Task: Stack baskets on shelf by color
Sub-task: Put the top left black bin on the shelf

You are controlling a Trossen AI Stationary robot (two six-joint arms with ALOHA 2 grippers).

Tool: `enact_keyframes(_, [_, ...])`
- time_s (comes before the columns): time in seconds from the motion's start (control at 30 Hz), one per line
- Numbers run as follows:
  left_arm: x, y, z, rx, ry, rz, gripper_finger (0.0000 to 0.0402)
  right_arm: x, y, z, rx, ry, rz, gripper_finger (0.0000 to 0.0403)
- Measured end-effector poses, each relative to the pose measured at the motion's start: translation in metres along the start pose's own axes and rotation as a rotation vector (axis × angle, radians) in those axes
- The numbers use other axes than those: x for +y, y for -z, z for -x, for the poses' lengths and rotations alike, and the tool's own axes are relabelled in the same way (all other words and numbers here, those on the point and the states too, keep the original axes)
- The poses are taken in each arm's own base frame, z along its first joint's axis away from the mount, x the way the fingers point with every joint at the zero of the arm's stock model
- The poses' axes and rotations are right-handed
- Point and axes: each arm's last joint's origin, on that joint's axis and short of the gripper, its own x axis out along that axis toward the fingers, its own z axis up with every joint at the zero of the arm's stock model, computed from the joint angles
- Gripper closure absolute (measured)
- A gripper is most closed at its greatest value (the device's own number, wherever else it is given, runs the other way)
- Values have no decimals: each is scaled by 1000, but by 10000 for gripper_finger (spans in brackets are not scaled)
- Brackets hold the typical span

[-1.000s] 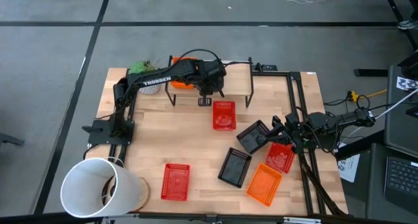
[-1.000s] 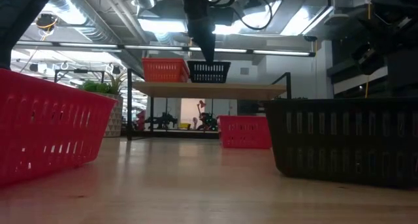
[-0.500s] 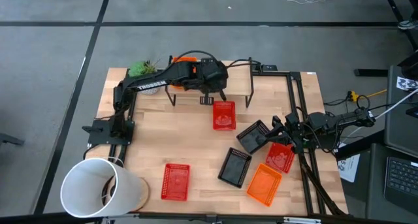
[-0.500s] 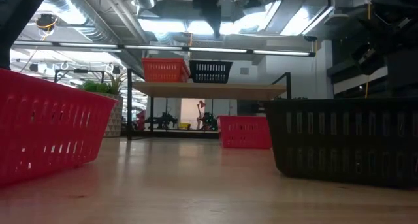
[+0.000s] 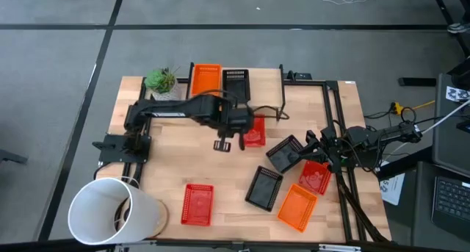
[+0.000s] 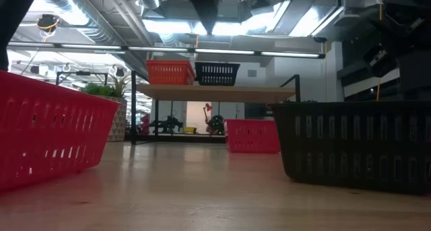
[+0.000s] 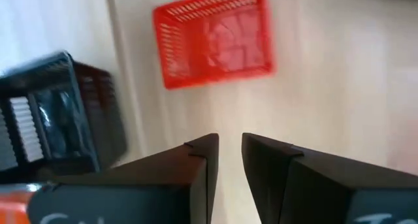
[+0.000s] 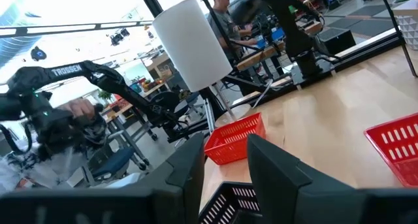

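Observation:
On the shelf (image 5: 264, 87) along the table's far edge an orange basket (image 5: 205, 79) and a black basket (image 5: 235, 81) rest side by side; the low view shows both, orange basket (image 6: 170, 72) and black basket (image 6: 215, 74). My left gripper (image 5: 229, 143) hangs over bare tabletop nearer than the shelf, open by a narrow gap with nothing in it (image 7: 225, 152). A red basket (image 7: 212, 38) lies just to its right on the table. My right gripper (image 8: 225, 165) waits open at the right edge.
More baskets lie on the table: two black (image 5: 286, 155) (image 5: 264, 187), two red (image 5: 197, 204) (image 5: 316, 176), one orange (image 5: 297, 206). A white bucket (image 5: 114, 211) stands at the near left corner, a potted plant (image 5: 161, 79) left of the shelf.
My left gripper has drawn back from the black basket on the shelf, risen a little and swung toward the table's near edge, ending over the tabletop beside the red basket. The black basket stays on the shelf next to the orange one.

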Motion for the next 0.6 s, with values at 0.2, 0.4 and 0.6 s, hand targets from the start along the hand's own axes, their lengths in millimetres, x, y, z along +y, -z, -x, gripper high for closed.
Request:
enact_keyframes(0.2, [36,16,-46,76,-34,14,341,0,0,0,-2,-1,-20,286])
enact_keyframes(0.4, [62,31,-62,132,-37,75,341,0,0,0,-2,-1,-19,286])
enact_keyframes(0.6, [78,36,-66,124,-58,90,341,0,0,0,-1,-1,-17,286])
